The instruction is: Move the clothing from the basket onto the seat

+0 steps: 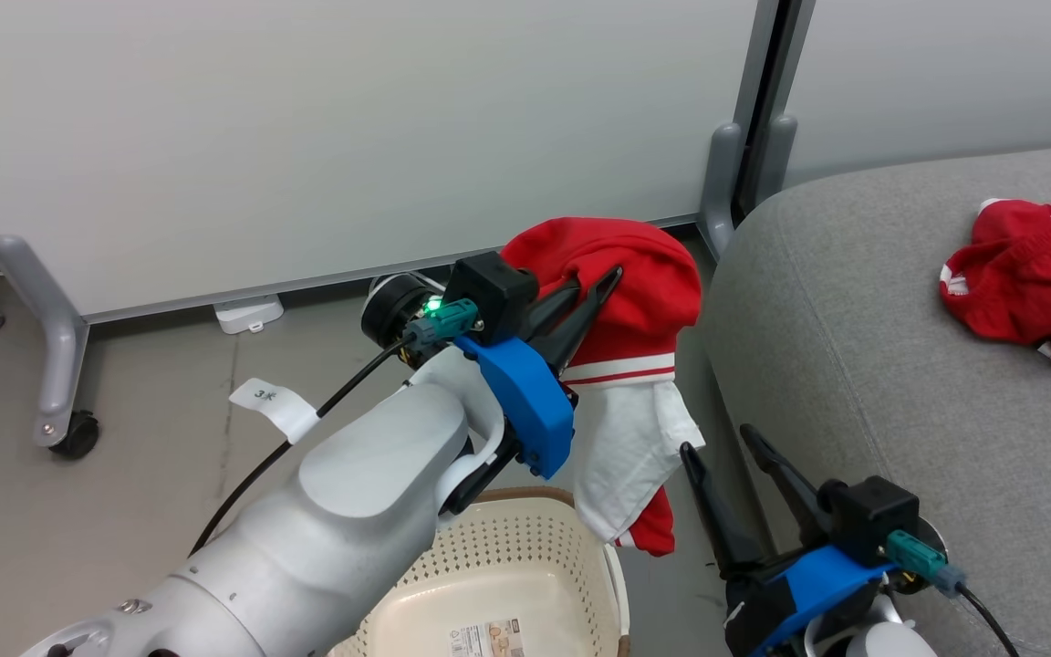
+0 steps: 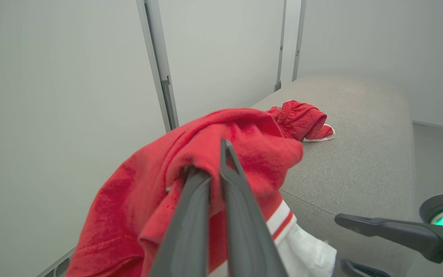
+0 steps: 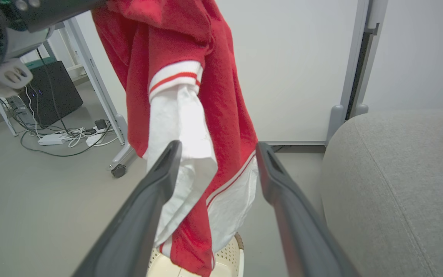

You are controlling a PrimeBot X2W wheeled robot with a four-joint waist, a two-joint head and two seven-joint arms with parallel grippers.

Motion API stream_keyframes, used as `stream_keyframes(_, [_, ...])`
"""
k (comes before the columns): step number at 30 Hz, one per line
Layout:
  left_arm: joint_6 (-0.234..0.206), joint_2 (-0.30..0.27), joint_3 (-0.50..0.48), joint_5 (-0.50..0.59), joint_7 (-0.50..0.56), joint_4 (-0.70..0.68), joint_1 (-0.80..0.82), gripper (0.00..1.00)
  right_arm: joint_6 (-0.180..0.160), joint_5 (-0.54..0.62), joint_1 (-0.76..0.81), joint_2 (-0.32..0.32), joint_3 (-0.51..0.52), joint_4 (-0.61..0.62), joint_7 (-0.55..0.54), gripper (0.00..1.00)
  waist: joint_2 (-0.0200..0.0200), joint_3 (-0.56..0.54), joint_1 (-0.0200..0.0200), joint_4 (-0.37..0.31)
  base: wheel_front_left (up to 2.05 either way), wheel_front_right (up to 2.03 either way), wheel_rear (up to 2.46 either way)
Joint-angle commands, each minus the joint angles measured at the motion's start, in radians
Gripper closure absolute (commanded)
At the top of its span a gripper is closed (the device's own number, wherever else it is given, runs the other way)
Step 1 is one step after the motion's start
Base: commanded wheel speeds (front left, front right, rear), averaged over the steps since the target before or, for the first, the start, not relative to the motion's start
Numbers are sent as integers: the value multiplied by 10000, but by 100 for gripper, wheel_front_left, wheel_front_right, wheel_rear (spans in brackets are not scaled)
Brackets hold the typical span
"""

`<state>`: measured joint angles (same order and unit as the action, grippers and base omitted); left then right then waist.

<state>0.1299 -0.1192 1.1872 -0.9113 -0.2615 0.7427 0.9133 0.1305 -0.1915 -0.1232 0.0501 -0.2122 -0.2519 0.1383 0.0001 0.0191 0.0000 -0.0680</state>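
Observation:
My left gripper (image 1: 594, 287) is shut on a red and white garment (image 1: 626, 365) with thin red stripes, which hangs in the air above the cream basket (image 1: 507, 557). The same garment (image 2: 190, 169) drapes over the closed fingers (image 2: 237, 200) in the left wrist view. It dangles in front of my right gripper (image 3: 217, 152) in the right wrist view as the striped garment (image 3: 190, 115). My right gripper (image 1: 722, 447) stands open and empty, low beside the grey seat (image 1: 854, 365). A mostly red garment (image 1: 1032, 283) lies on the seat, also seen as red garment (image 2: 302, 121).
A white partition wall (image 1: 352, 128) with grey wheeled feet (image 1: 60, 383) stands behind. Cables and a black box (image 3: 52, 92) lie on the floor at the left. The basket interior shows a label (image 1: 487, 639).

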Motion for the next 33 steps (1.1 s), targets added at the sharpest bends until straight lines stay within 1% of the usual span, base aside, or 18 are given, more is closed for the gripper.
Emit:
stream_keyframes(1, [8,1,41,-31,-54,-4,79,100,5,-182,-117,5,-88,9,-87,0,-1,19,0,24,0,0,0])
stream_keyframes(8, [8,56,257,-91,-52,7,129,100,5,-656,-1059,5,-583,-547,-1045,0,-1,151,0,154,0,0,0])
stream_keyframes(15, [8,127,445,-128,-54,-12,230,100,5,-1014,-2221,5,-902,-1587,-1722,0,-1,301,0,352,0,0,0])
stream_keyframes(19, [8,167,530,-185,-54,-34,241,100,5,-1357,-2819,7,-1289,-2314,-2057,0,-1,360,0,456,0,0,0])
stream_keyframes(25, [8,210,668,-250,-54,-73,243,100,5,-1920,-3668,7,-1998,-3455,-2171,0,-1,388,0,580,0,0,0])
stream_keyframes(30, [8,251,744,-293,-54,-102,271,100,5,-1894,-4329,7,-2288,-4446,-1667,0,-1,344,0,651,0,0,0])
stream_keyframes(31, [8,260,757,-297,-54,-109,267,100,5,-1962,-4409,5,-2350,-4635,-1570,20,-1,328,0,667,0,0,0])
stream_keyframes(32, [8,268,769,-309,-54,-114,258,100,5,-1955,-4507,7,-2393,-4794,-1463,58,-1,313,0,682,0,0,0])
stream_keyframes(33, [8,278,782,-316,-54,-115,249,100,5,-1914,-4610,7,-2436,-4967,-1344,100,-1,301,0,699,0,0,0])
